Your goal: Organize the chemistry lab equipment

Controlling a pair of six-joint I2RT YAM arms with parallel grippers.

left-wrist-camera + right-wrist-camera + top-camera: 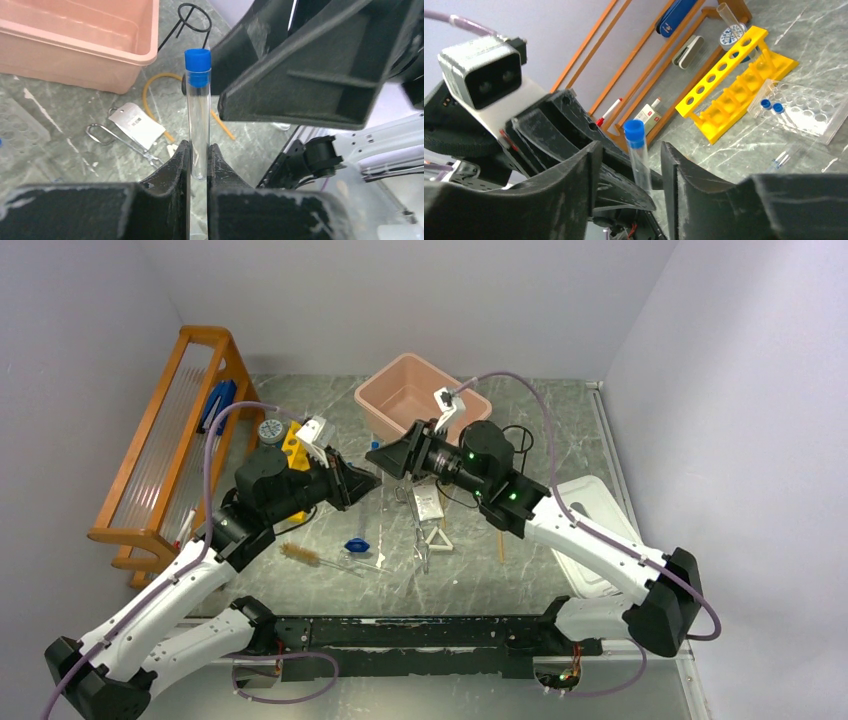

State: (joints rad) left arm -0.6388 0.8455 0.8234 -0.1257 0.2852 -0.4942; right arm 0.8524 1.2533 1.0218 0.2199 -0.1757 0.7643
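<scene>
left pincer (199,151), clamped on blue-capped tube (198,100)

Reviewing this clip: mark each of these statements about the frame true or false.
1. The left gripper is shut on the blue-capped tube. True.
2. The right gripper is clamped on the tube's cap. False: its jaws stand open on either side of the tube, with gaps showing.
3. The tube is held by its bottom end, with the cap end free. True.
4. The tongs lie inside the pink tub. False: they lie on the table, in front of the tub.
</scene>
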